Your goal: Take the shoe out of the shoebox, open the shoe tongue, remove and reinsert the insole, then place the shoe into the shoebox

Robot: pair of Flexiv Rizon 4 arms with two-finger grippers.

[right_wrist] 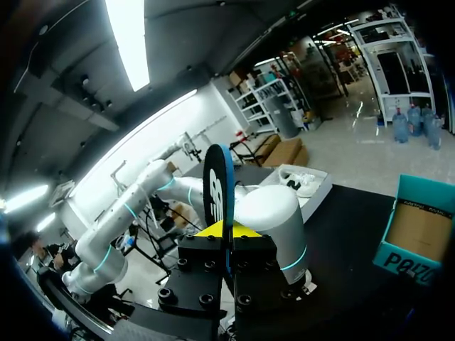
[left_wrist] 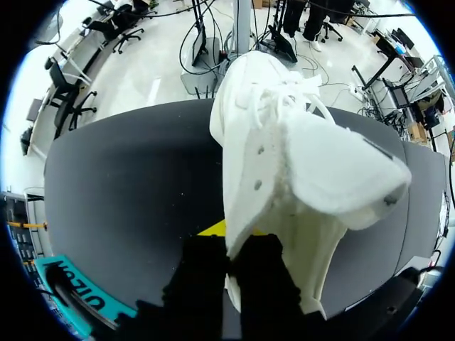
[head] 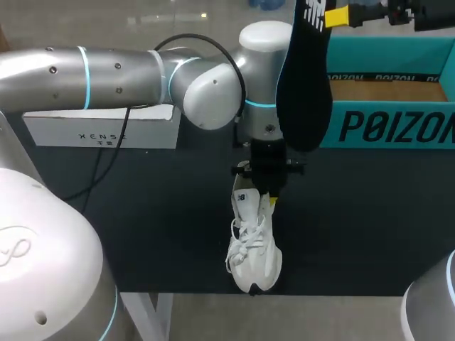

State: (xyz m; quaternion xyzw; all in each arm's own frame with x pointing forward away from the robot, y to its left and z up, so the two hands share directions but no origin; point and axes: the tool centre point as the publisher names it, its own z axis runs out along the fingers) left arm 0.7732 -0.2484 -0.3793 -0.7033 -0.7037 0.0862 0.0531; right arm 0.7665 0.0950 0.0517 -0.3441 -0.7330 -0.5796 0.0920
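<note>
Above the worktop [head: 142,234], near the shoebox [head: 387,128], the shoe [head: 254,249] is held up, pinched at its collar by the left claw [head: 266,193], and the insole [head: 304,92] hangs above it, clamped in the right claw [right_wrist: 226,234], likely to buckle against the collar if lowered off-line.

Bright overhead light, glare on white shoe [left_wrist: 284,149]

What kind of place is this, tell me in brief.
Probably a robot test bench: a dark table, the left gripper shut on a white shoe, the right gripper holding a black insole, a teal shoebox behind.
</note>
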